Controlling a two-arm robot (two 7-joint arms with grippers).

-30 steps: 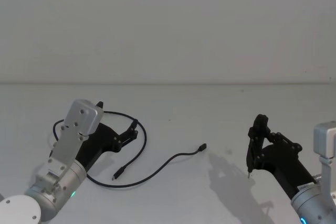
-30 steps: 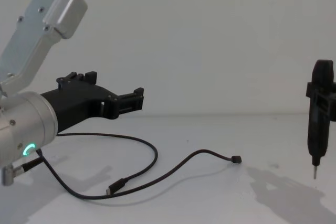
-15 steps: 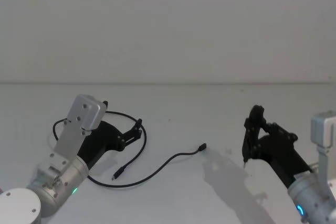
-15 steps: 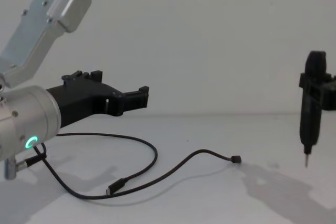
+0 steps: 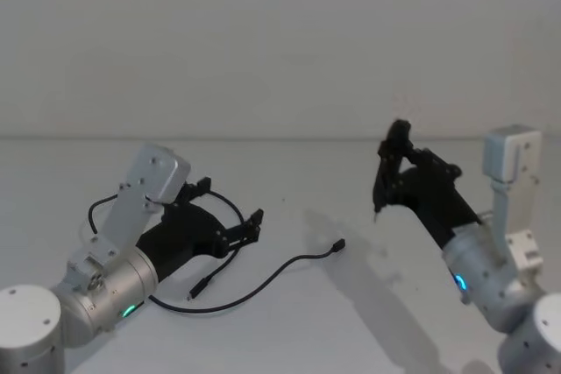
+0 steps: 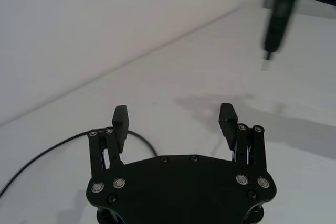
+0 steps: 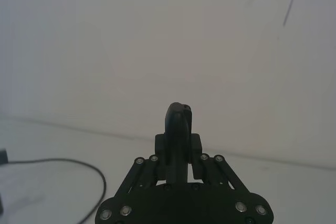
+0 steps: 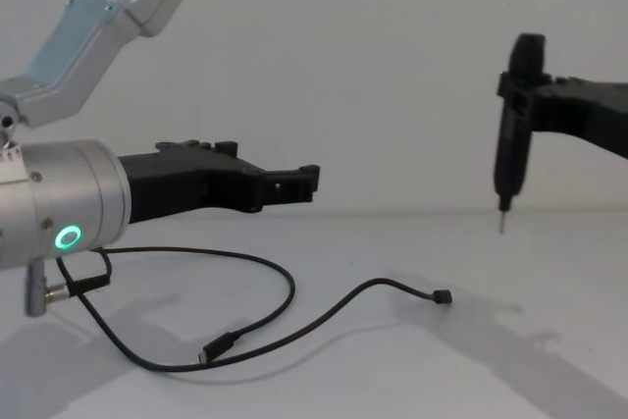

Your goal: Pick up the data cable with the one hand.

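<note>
— Nearest the body, on the left?
— Wrist of the left arm with a green ring light (image 8: 67, 237). Just below it a silver plug (image 8: 35, 293) on a short black lead, back behind the left end effector (image 6: 174, 114). Cannot tell whether resting on the desk (image 5: 289, 343) or hanging.
— State of that end effector?
— Spread wide, two fingers (image 6: 120, 121) far apart, nothing between them. Held roughly level above the desk, fingertips aimed across toward the right end effector (image 7: 179, 139).
— And the data cable?
— Thin black data cable (image 5: 302, 257) flat on the desk, untouched. Wide loop directly beneath the left end effector, clear of both fingers. On the robot's side of that end effector, close under its palm, one plug (image 5: 197, 289). Rest of the cord sweeping out past the fingertips and ending in the other plug (image 5: 338, 245), on bare desk between the two end effectors and below the level of both.
— Farther out, on the right?
— Right end effector raised well above the desk, closed on a black stick (image 8: 507, 154). Stick near upright, rounded end up, thin pale tip down. Tip in the air and well apart from the cable, with a shadow on the desk underneath.
— Behind everything?
— Plain white wall (image 5: 263, 41), beyond both end effectors.
</note>
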